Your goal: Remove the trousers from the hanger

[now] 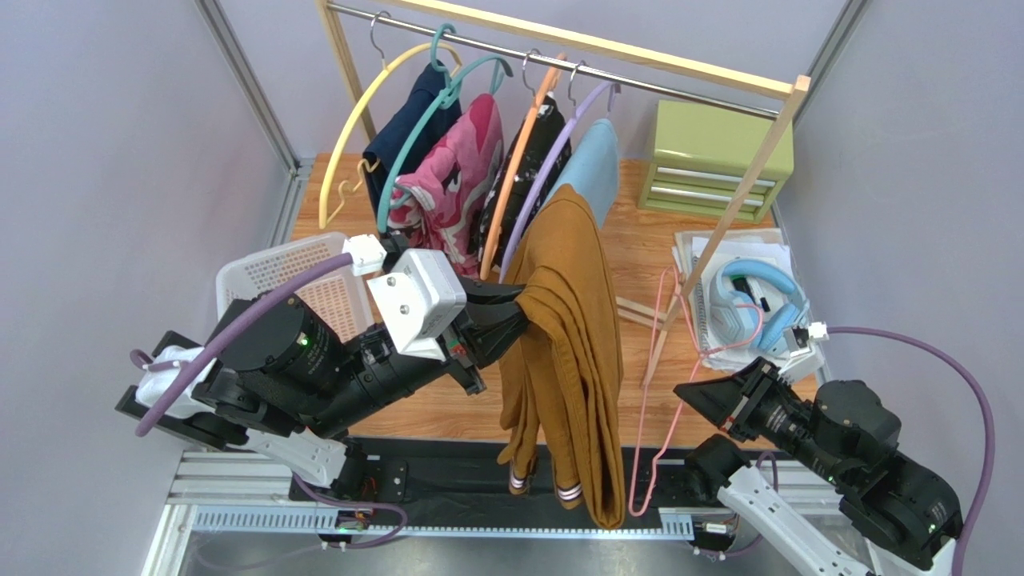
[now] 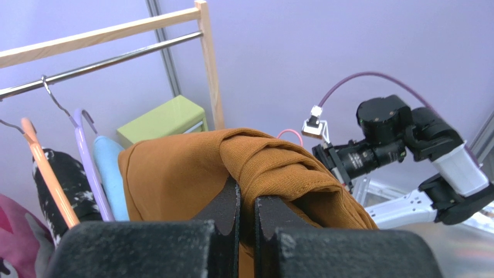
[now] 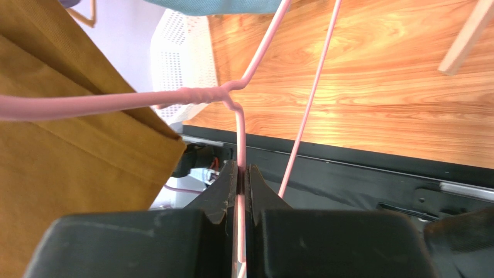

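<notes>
At the centre of the top view, the trousers [image 1: 565, 348] hang from the left gripper [image 1: 519, 315], which approaches from 9 o'clock. Its jaws are closed tight on a bunched fold at the upper end of the garment. The left wrist view shows the fabric pinched between the two dark fingers and spilling over them.

The hanger [image 3: 197, 94] is just beside the trousers at 3 o'clock. The right gripper [image 3: 242, 185] is clamped fully on the hanger's wire, just below the twisted neck.

**Task status**
1. Both grasps are made: one arm carries the garment, the other the hanger.
2. From above, the hanger outline appears to lie clear of the fabric, with open table between them over most of its length. Judged from this, the separation is largely done.
3. In the right wrist view one pink arm crosses in front of the ochre cloth. Whether it touches the cloth cannot be determined.
4. What is left is probably to confirm clearance and set both items down.

**Materials**
- Trousers: matte, soft ochre weave, folded lengthwise into long vertical pleats, with striped cuffs at 6 o'clock.
- Hanger: thin, smooth pink wire forming a slim triangle with a wound neck.
</notes>
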Controlling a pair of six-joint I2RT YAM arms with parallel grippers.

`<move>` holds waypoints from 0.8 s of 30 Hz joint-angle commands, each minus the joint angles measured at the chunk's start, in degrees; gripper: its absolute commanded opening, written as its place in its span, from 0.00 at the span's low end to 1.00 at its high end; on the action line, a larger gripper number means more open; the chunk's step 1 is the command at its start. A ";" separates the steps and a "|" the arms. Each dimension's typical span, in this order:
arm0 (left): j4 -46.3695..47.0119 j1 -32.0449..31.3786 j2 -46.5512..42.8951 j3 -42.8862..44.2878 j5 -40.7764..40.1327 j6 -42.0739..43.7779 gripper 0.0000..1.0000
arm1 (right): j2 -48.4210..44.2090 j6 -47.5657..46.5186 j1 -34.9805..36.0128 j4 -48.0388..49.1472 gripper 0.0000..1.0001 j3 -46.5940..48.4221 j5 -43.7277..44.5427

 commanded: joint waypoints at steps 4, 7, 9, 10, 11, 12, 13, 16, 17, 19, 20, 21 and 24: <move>-4.70 -0.33 -5.17 -3.58 0.86 -4.23 0.00 | 0.22 -6.28 0.18 -0.91 0.00 3.59 5.37; -7.51 -0.33 -9.56 -10.26 3.75 -9.16 0.00 | 1.10 -8.57 0.18 -1.00 0.00 4.73 6.61; -9.71 -0.33 -11.60 -14.48 4.99 -13.89 0.00 | 1.80 -9.54 0.26 -1.00 0.00 5.17 7.22; -10.24 -0.33 -13.69 -15.89 6.22 -15.04 0.00 | 1.98 -9.80 0.18 -0.74 0.00 5.17 7.40; -11.11 -0.33 -14.76 -18.69 6.66 -16.01 0.00 | 2.16 -10.06 0.18 -0.48 0.00 5.09 7.40; -11.56 -0.33 -15.73 -20.02 7.10 -17.15 0.00 | 2.25 -10.41 0.18 -0.30 0.00 5.08 7.31; -12.26 -0.33 -17.48 -21.34 7.46 -19.17 0.00 | 2.42 -10.68 0.18 0.23 0.00 4.91 7.40; -15.95 -0.33 -19.86 -25.82 5.98 -23.82 0.00 | 2.60 -10.94 0.18 1.19 0.00 4.38 7.23; -18.39 -0.33 -20.30 -27.84 4.75 -24.98 0.00 | 2.60 -11.12 0.09 1.37 0.00 4.29 7.23; -20.87 -0.33 -21.27 -29.87 -0.32 -27.61 0.00 | 2.86 -11.38 0.18 1.81 0.00 4.03 7.14; -23.05 -0.07 -21.53 -32.05 -2.71 -30.41 0.00 | 2.95 -11.39 0.18 1.99 0.00 3.68 7.05; -24.47 0.63 -21.80 -33.03 -4.74 -32.61 0.00 | 3.04 -11.39 0.18 2.08 0.00 3.59 7.05; -27.91 8.00 -22.85 -37.25 -4.59 -38.51 0.00 | 3.04 -11.47 0.18 2.95 0.00 2.80 6.87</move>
